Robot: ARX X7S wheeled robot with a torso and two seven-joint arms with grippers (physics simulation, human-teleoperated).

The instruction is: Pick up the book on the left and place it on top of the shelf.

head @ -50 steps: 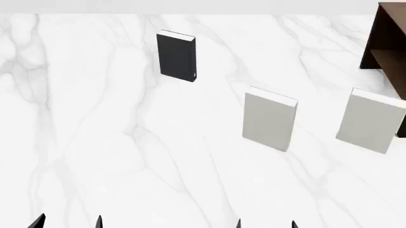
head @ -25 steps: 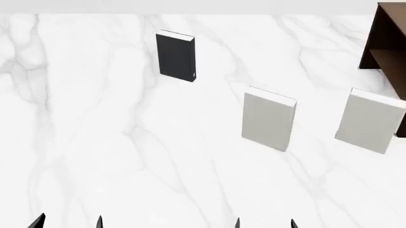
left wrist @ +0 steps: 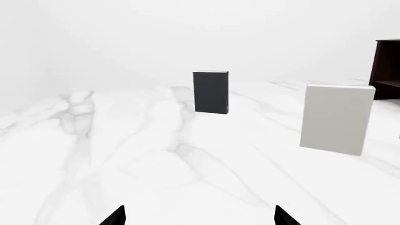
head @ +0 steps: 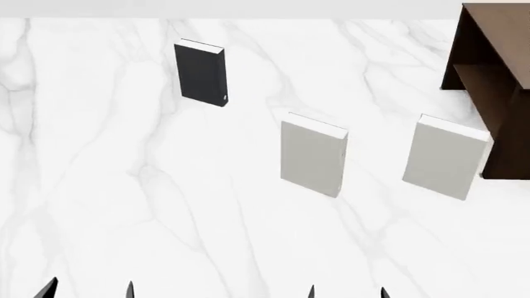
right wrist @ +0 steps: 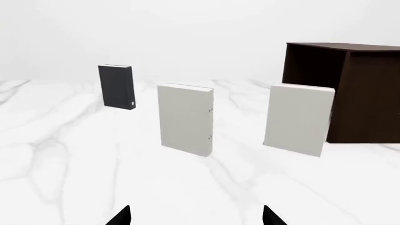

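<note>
Left gripper [head: 89,288]: my fingers spread, holding nothing.
Right gripper [head: 346,290]: likewise spread and empty.
White books [head: 313,159]: between me and the shelf.
Black book [head: 200,73]: upright, well left of the shelf [head: 488,68].
Change: view swung right; more shelf visible, approach not begun.

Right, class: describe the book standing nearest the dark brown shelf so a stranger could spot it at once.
Start at the dark brown wooden shelf on the white marble table. Just in front of it stands an upright white-covered book. The other white book stands further from the shelf, and the small black book stands furthest.
</note>
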